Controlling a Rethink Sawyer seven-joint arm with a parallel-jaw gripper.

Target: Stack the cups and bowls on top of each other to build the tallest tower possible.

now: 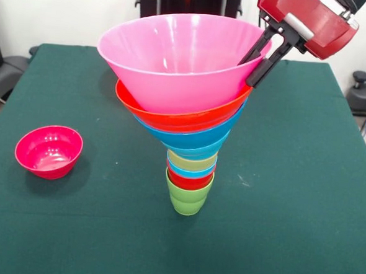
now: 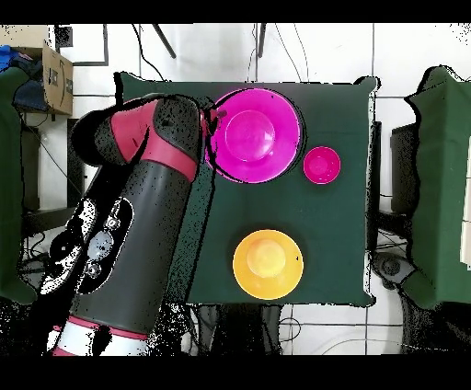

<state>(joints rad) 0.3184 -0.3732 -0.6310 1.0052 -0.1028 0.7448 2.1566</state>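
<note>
The tower (image 1: 191, 156) stands mid-table: lime green cup (image 1: 188, 196) at the base, red, light blue and yellow cups nested above, then blue bowls (image 1: 192, 139), the red-orange bowl (image 1: 172, 116) and the large pink bowl (image 1: 175, 62) on top. From overhead only the pink bowl (image 2: 253, 136) shows. My gripper (image 1: 247, 72) is at the pink bowl's right rim, closed on the wall, one finger inside and one outside. It shows overhead (image 2: 217, 120) at the bowl's left edge. The small magenta bowl (image 1: 48, 152) sits alone on the table, also overhead (image 2: 322, 166).
The large yellow-orange bowl (image 2: 267, 264) sits on the green table (image 2: 340, 239) near the robot's side; the front view does not show it. The red and black arm (image 2: 152, 212) reaches over the table's left edge overhead.
</note>
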